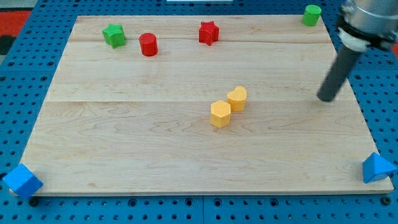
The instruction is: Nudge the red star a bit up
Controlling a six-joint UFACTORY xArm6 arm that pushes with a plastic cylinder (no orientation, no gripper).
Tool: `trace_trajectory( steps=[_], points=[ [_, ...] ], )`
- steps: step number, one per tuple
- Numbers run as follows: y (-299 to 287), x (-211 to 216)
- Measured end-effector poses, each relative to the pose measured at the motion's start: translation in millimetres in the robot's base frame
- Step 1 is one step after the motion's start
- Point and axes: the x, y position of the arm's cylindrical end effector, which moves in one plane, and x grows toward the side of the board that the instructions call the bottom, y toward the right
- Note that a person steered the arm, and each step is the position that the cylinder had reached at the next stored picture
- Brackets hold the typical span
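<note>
The red star (209,32) sits near the view's top, a little right of centre, on the wooden board (124,137). My tip (324,99) rests on the board at the view's right, well to the right of and below the red star, apart from every block.
A red cylinder (148,45) and a green star (114,35) lie left of the red star. A green cylinder (311,14) is at the top right corner. A yellow hexagon (220,114) and a yellow heart (237,98) touch mid-board. Blue blocks sit at the bottom left (22,181) and bottom right (377,168) corners.
</note>
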Motion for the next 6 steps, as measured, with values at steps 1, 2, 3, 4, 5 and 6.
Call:
trace_trajectory(
  steps=[1, 2, 3, 4, 5, 6],
  points=[
    [-5, -54],
    [-31, -77],
    [-116, -104],
    [-175, -136],
    [-230, -159],
    [-296, -159]
  ],
)
